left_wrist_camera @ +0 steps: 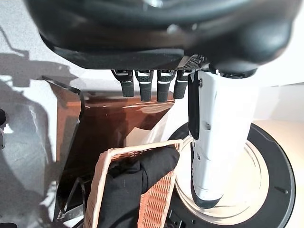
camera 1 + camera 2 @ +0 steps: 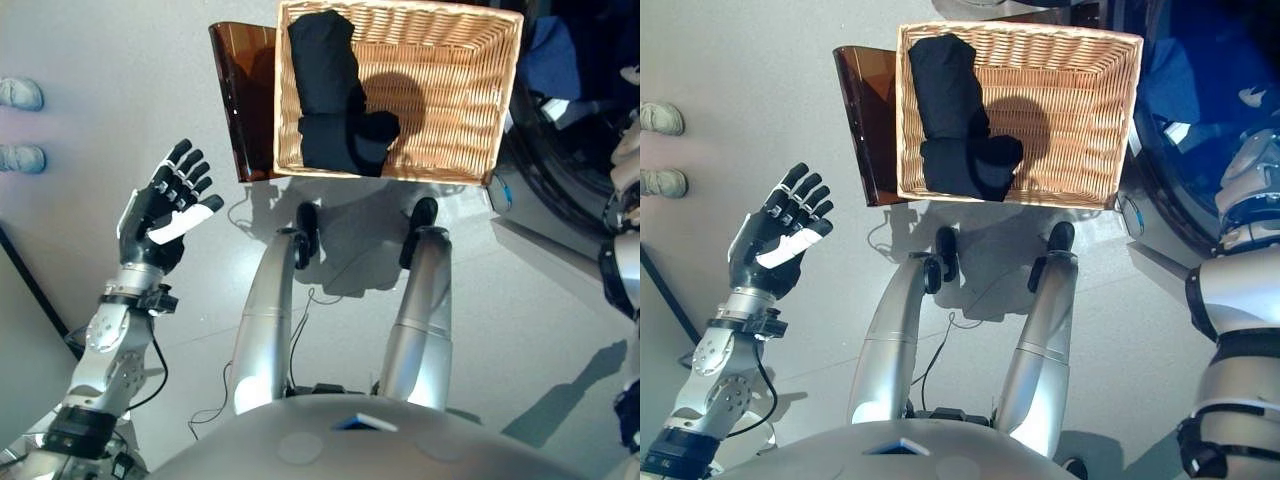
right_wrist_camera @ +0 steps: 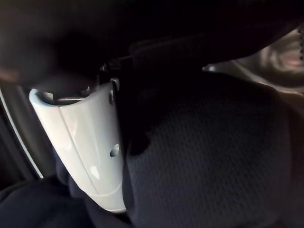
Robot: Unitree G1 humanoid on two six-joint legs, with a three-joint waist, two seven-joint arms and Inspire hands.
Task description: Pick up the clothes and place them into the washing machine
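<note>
Black clothes (image 2: 330,90) lie rolled at the left side of the wicker basket (image 2: 400,178), which rests on the dark brown box (image 2: 245,90). They also show in the left wrist view (image 1: 137,180). My left hand (image 2: 160,215) is open and empty, raised over the floor to the left of the basket and well apart from it. My right arm (image 2: 1240,300) reaches into the washing machine (image 2: 1170,200) at the right, where blue cloth (image 2: 1185,80) lies. In the right wrist view my right hand's white thumb (image 3: 90,142) lies against dark blue cloth (image 3: 204,156).
A person's light shoes (image 2: 20,95) stand on the floor at the far left. The machine's dark round opening (image 2: 560,190) borders the basket's right side. Grey floor lies between my left hand and the box.
</note>
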